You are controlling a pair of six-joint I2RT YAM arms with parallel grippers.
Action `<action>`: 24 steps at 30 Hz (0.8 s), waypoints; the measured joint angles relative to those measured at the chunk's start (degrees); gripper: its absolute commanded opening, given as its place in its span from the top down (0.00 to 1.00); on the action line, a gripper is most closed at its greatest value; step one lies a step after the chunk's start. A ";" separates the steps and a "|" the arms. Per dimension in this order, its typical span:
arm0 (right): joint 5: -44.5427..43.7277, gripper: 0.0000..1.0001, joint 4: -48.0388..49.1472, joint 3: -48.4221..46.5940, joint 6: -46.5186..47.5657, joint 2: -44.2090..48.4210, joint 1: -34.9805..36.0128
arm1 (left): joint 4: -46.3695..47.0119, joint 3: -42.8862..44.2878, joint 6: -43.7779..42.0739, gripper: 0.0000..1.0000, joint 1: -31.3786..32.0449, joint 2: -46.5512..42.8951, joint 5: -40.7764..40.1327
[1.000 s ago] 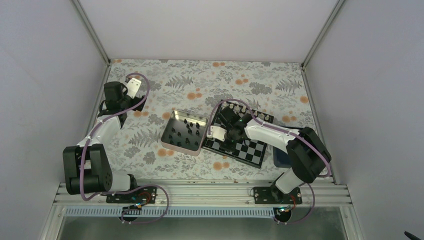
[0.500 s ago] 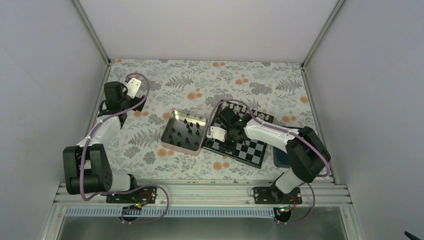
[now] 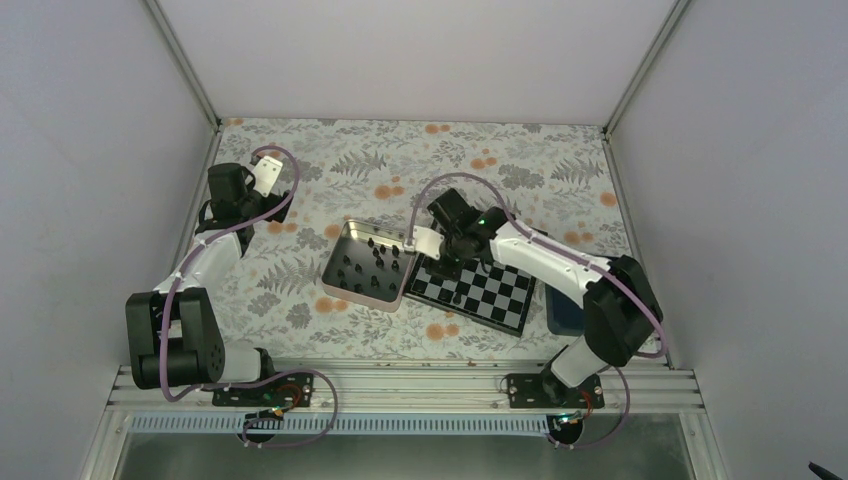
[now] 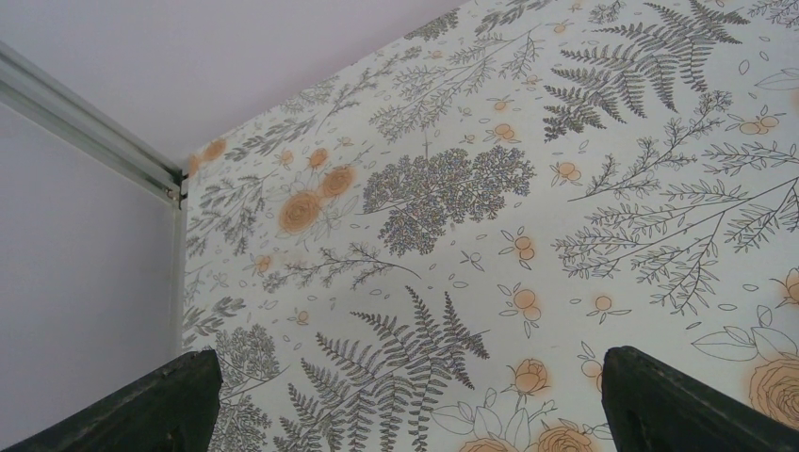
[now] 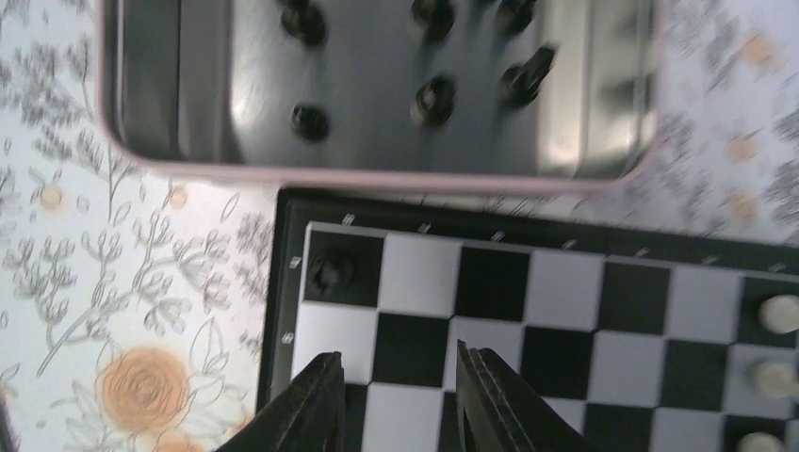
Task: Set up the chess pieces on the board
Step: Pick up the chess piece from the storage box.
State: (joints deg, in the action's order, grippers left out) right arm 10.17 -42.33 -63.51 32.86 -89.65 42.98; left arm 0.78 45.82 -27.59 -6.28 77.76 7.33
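Observation:
The checkered board lies right of centre, also in the right wrist view. One tiny black chess piece stands on its corner square nearest the tin. Several more black pieces stand inside the silver tin. My right gripper hovers over the board's edge beside the tin; in its wrist view the jaws stand apart with only board squares between them. My left gripper is at the far left; in its wrist view it is wide open and empty over the cloth.
Tiny white pieces line the board's far side. A dark blue tray lies right of the board, partly under the right arm. The tin's pink rim lies close to the board's dark rim. Grey walls enclose the flowered tablecloth.
My right gripper has moved from over the board's near part towards the far edge beside the tin. The left arm has not moved.

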 measured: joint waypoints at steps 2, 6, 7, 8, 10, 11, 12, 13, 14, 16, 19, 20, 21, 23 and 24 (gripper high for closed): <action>-0.17 0.66 0.46 -2.58 -0.09 -0.61 0.02 | 0.00 0.00 0.00 0.00 0.00 -0.02 0.00; -0.28 0.66 1.73 -8.37 -0.15 -4.92 0.17 | -0.02 0.00 0.00 0.00 0.00 -0.15 0.00; -0.37 0.66 1.92 -10.64 -0.17 -7.04 0.26 | 0.00 0.00 0.00 0.00 0.00 -0.26 0.00; -0.39 0.66 2.43 -12.61 -0.17 -9.16 0.44 | 0.00 0.00 0.00 0.00 0.00 -0.42 0.00; -0.20 0.66 3.08 -15.78 -0.17 -12.76 0.90 | 0.00 0.00 0.00 0.00 0.00 -0.72 0.00; -0.02 0.65 3.04 -17.11 -0.17 -14.27 1.22 | 0.00 0.00 0.00 0.00 0.00 -0.94 0.02; 0.26 0.65 3.19 -18.56 -0.15 -16.06 1.60 | 0.02 0.00 0.00 0.00 0.00 -1.07 0.00; 0.52 0.65 3.21 -19.67 -0.15 -17.49 1.92 | 0.04 0.00 0.00 0.00 0.00 -1.20 0.02; 0.83 0.65 3.15 -20.68 -0.13 -18.73 2.21 | 0.02 0.00 0.00 0.00 0.00 -1.29 0.00; 1.36 0.65 2.99 -22.84 -0.09 -21.33 2.93 | 0.02 0.00 0.00 0.00 0.00 -1.29 0.00; 2.03 0.64 2.91 -24.65 -0.02 -24.04 3.58 | 0.04 -0.04 0.00 0.00 0.00 -1.29 0.02; 2.29 0.64 2.80 -25.03 0.00 -24.72 3.91 | 0.07 -0.09 -0.02 0.00 0.00 -1.29 0.02; 2.56 0.64 2.69 -25.40 0.04 -25.33 3.98 | 0.04 -0.13 0.00 0.00 0.00 -1.29 0.04; 2.86 0.63 2.60 -25.88 0.07 -26.36 4.31 | 0.07 -0.24 0.00 0.00 0.00 -1.29 0.09; 2.95 0.63 2.56 -26.08 0.07 -26.82 4.35 | 0.09 -0.26 0.00 0.00 0.00 -1.29 0.13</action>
State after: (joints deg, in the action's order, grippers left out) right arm 13.13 -39.77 -89.58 32.93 -116.46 47.33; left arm 0.86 45.56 -27.59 -6.28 76.47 7.46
